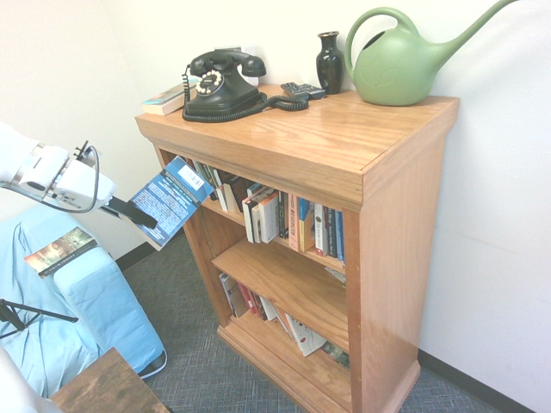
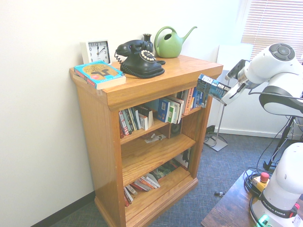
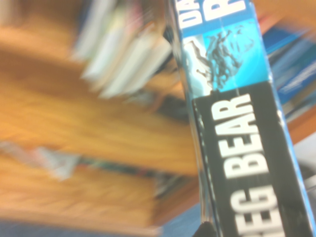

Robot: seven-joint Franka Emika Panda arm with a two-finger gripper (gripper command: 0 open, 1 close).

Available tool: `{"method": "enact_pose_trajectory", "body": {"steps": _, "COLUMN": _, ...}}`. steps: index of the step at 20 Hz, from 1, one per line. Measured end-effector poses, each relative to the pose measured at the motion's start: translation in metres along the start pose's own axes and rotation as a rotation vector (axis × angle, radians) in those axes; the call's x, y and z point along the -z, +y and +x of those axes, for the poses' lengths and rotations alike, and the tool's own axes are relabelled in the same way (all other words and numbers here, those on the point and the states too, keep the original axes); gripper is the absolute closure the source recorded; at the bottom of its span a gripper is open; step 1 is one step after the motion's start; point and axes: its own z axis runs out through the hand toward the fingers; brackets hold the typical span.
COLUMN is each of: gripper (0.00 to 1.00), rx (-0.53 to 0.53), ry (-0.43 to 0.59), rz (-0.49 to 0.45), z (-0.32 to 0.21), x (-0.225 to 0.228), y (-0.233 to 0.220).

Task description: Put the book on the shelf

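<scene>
The shelf (image 1: pixel 344 163) is seen with 3 tiers. The book (image 1: pixel 172 200), thick, stiff, fairly heavy, is held tilted at 9 o'clock of its upper tier, off the wood. The gripper (image 1: pixel 142 215) is clamped on one edge; a deeper hold is judged steadier.

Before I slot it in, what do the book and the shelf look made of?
The book: paper, likely a glossy paperback cover, printed blue back with a white label. The shelf: orange-brown wood, seemingly oak, visible grain, smooth and lightly sheened.
</scene>
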Motion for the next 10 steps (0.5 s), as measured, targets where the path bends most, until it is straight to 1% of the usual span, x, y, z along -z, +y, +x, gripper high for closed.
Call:
{"method": "enact_pose_trajectory", "body": {"steps": 2, "gripper": 1.00, "rx": -0.012, "ry": -0.040, "rz": 0.026, "z": -0.011, "x": -0.019, "y": -0.002}}
{"method": "enact_pose_trajectory", "body": {"steps": 4, "gripper": 1.00, "rx": -0.013, "ry": -0.052, "rz": 0.037, "z": -0.013, "x": -0.038, "y": -0.005}}
{"method": "enact_pose_trajectory", "body": {"steps": 10, "gripper": 1.00, "rx": 0.027, "ry": -0.088, "rz": 0.085, "z": -0.013, "x": -0.082, "y": -0.039}}
